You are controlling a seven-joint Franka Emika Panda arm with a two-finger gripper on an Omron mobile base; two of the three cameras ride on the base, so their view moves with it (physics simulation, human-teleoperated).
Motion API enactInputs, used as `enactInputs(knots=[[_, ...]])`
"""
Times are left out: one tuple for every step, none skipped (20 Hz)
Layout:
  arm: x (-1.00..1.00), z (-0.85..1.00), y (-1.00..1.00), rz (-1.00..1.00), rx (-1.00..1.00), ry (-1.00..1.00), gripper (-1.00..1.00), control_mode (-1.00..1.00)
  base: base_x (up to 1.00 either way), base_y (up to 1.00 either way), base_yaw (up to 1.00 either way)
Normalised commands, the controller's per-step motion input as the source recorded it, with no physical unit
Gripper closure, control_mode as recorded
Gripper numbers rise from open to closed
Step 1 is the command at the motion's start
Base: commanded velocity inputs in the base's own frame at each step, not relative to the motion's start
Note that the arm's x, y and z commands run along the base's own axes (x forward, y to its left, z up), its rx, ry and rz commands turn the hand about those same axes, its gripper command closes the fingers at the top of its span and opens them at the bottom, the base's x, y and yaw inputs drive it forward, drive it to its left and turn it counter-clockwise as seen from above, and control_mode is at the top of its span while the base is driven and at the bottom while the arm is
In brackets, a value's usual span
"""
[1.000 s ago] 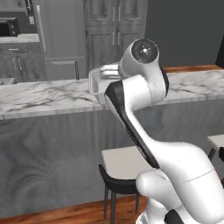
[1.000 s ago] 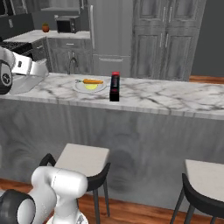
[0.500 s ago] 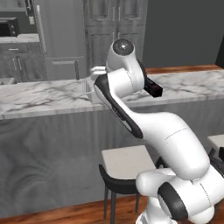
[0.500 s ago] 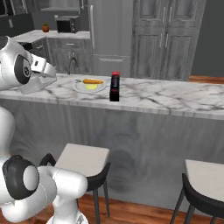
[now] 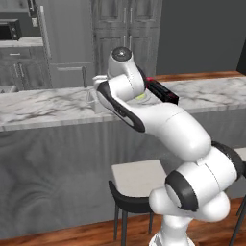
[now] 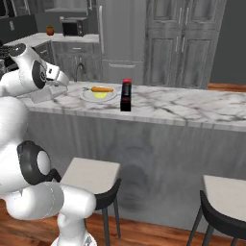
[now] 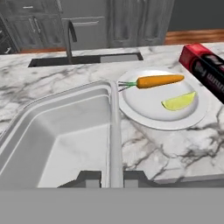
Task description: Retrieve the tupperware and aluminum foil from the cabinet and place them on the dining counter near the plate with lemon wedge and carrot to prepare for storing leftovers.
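The gripper (image 7: 104, 177) is pressed together on the tupperware (image 7: 61, 135): in the hand view its two dark tips sit on either side of the tub's wide rim, which they pinch near the bottom edge. The white tub stretches forward from the tips and looks to hang just above the marble of the dining counter (image 7: 144, 153), though I cannot tell whether its underside already touches the stone.

Just beside the tub, on the right of the gripper, lies the plate (image 7: 148, 109), with the carrot (image 7: 159, 80) on its far part and the lemon wedge (image 7: 178, 101) on its near right part. Farther to the right, beyond the plate, the aluminum foil (image 7: 205, 72) lies on the counter with its red end pointing away from the gripper. From the right base view the foil carton (image 6: 126, 94) is seen end-on, close to the plate (image 6: 99, 96), and the tub (image 6: 48, 92) is at the left of the plate.

My judgement is that the task is nearly finished. The foil is already placed by the plate, and the tub has arrived at the right area. What remains is to set the tub down fully, spread the jaws and draw the arm back without pushing the plate.
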Motion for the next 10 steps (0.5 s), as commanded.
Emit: enactInputs(knots=[[0.65, -0.35, 0.16, 0.0, 0.0, 0.01, 1.0, -1.0, 0.0, 0.0, 0.0], [0.65, -0.35, 0.18, 0.0, 0.0, 0.01, 1.0, -1.0, 0.0, 0.0, 0.0], [0.62, -0.35, 0.18, 0.0, 0.0, 0.0, 1.0, -1.0, 0.0, 0.0, 0.0], [0.62, -0.34, 0.19, 0.0, 0.0, 0.0, 1.0, -1.0, 0.0, 0.0, 0.0], [0.63, -0.34, 0.17, 0.0, 0.0, 0.01, 1.0, -1.0, 0.0, 0.0, 0.0], [0.61, -0.34, 0.14, 0.0, 0.0, 0.0, 1.0, -1.0, 0.0, 0.0, 0.0], [0.59, -0.35, 0.11, 0.0, 0.0, 0.0, 1.0, -1.0, 0.0, 0.0, 0.0], [0.57, -0.37, 0.08, 0.0, 0.0, 0.0, 1.0, -1.0, 0.0, 0.0, 0.0], [0.52, -0.37, 0.02, 0.0, 0.0, 0.0, 1.0, -1.0, 0.0, 0.0, 0.0], [0.48, -0.37, 0.0, 0.0, 0.0, 0.0, 1.0, -1.0, 0.0, 0.0, 0.0]])
